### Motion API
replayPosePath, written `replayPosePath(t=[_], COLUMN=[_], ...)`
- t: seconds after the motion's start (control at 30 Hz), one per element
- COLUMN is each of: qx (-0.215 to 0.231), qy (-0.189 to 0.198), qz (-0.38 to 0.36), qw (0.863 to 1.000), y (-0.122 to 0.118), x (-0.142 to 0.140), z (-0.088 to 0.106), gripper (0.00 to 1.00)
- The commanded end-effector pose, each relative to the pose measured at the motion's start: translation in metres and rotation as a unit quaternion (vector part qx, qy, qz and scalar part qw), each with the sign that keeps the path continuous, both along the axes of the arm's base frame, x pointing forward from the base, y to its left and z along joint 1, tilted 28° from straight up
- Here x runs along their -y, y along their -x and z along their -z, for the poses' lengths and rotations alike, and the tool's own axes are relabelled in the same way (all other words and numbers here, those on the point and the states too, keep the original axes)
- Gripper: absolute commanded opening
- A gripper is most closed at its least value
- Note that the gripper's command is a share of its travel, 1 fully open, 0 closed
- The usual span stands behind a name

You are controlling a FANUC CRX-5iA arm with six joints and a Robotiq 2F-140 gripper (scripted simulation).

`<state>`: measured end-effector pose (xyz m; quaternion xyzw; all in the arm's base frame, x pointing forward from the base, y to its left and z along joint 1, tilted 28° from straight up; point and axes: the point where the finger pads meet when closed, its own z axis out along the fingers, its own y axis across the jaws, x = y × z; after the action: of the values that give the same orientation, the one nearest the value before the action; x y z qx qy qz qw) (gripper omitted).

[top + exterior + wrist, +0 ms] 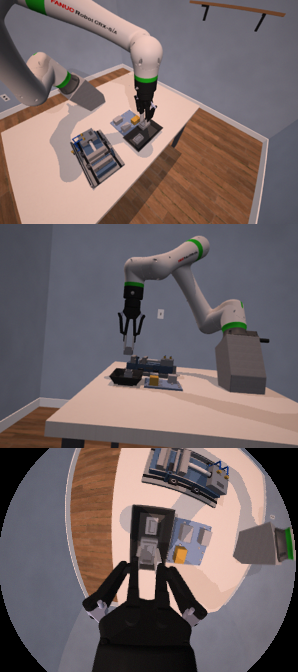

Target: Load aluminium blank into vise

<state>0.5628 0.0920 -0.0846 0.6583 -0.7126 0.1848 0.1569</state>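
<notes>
My gripper [145, 123] is shut on a grey metal part [144, 125] and holds it well above the black outfeed tray [143, 133]. It shows in the side view [128, 350] and in the wrist view [148, 550]. I cannot tell whether the held part has a pocket. One finished part [137, 139] with its pocket up lies flat in the tray. The blue infeed plate [126, 120] holds a brass blank [135, 120] and two grey blanks [118, 120] [125, 127]. The vise [97, 155] stands open to the left of the plate.
The robot's grey pedestal [86, 94] stands at the back of the table. The tray sits near the table's right edge, with the wooden floor beyond it. A wall shelf [237, 8] hangs far off.
</notes>
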Motion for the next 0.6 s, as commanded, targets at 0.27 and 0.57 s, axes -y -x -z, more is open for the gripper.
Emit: replayPosePath(t=[0.27,0.57], qx=[-0.004,-0.004], qy=[0.003,0.003], qz=[-0.007,-0.007], qw=[1.000,1.000], y=[0.003,0.003], x=[-0.049,-0.049], z=[0.031,0.031], gripper=[0.00,0.00])
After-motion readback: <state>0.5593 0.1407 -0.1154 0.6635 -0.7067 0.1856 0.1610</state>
